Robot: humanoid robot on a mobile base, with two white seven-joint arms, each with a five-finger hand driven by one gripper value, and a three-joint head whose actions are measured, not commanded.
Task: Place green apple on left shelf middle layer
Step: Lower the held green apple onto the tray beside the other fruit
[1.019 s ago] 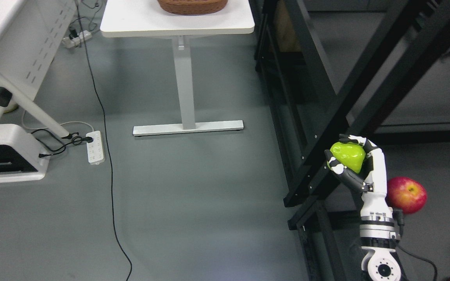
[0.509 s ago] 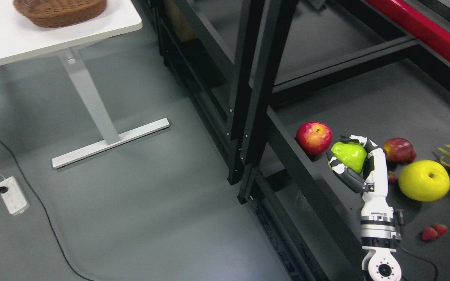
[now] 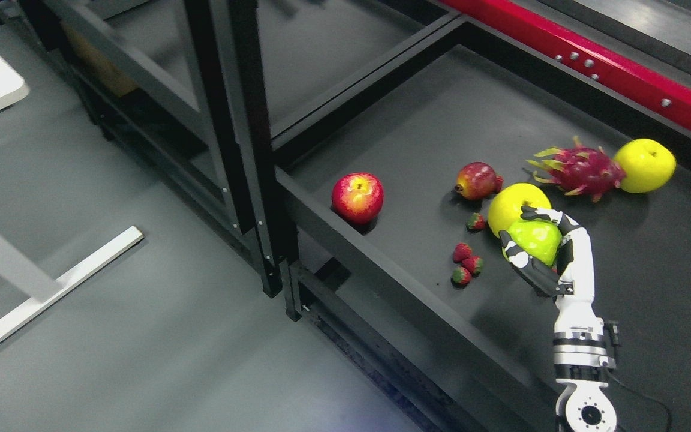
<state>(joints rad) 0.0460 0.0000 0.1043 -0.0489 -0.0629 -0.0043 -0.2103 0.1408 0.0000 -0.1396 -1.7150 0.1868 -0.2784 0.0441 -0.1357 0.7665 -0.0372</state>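
Now | dark shelf [image 3: 417, 132] | grey floor [image 3: 111, 336] | right hand [image 3: 540, 252] holds green apple [image 3: 534, 240]

One glossy green apple [image 3: 534, 240] — just the one, in the single white-and-black robot hand [image 3: 537, 252] in view. One red apple with a yellow blush [image 3: 357, 197]. Two round yellow fruits — the nearer [image 3: 510, 204] and the farther [image 3: 645, 165]. One pink spiky dragon fruit [image 3: 576, 171]. One dark red pomegranate [image 3: 476, 180]. Small red strawberries: at least five — one alone [image 3: 475, 222], three clustered [image 3: 464, 264], the rest behind the hand. All on one dark grey shelf [image 3: 417, 132].
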